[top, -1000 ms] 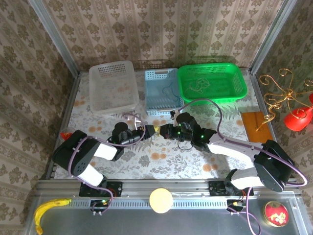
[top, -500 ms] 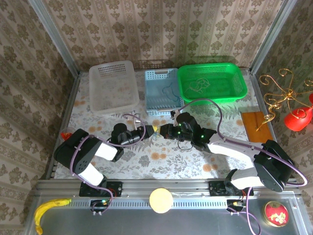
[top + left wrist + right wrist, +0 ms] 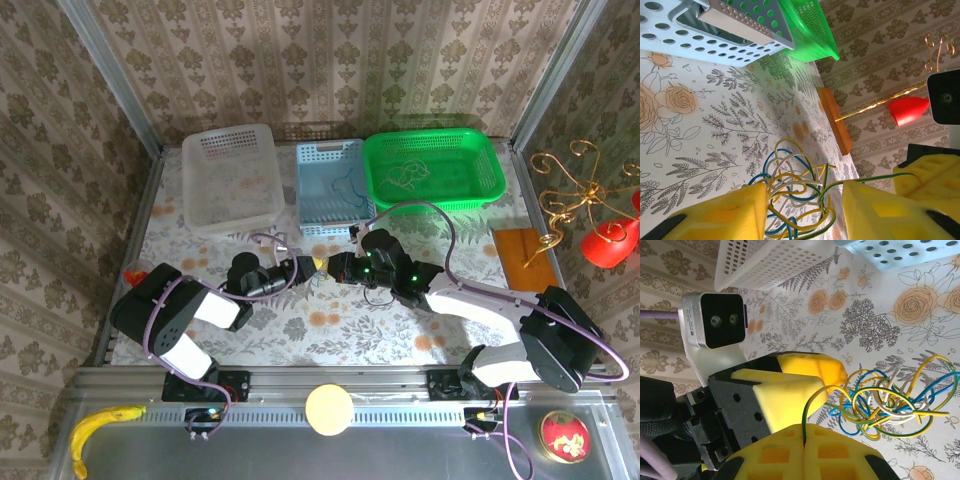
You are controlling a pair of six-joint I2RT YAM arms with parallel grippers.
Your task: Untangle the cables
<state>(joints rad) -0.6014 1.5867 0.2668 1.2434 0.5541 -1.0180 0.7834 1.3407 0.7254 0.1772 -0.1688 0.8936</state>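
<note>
The cables are a small tangle of yellow, blue, white and green-yellow cords hanging above the floral table. My left gripper is open, its yellow pads standing on either side of the tangle, and some loops touch the left pad. In the right wrist view the tangle hangs just beyond my right gripper, which is shut on one green-yellow cable rising out of it. From above, the left gripper and the right gripper meet tip to tip at mid-table.
Three baskets stand at the back: white, blue and green, the last two with cords inside. A wooden block and a gold wire stand are on the right. A banana lies on the near rail.
The left gripper has edged slightly right toward the right gripper. The right arm has stayed put.
</note>
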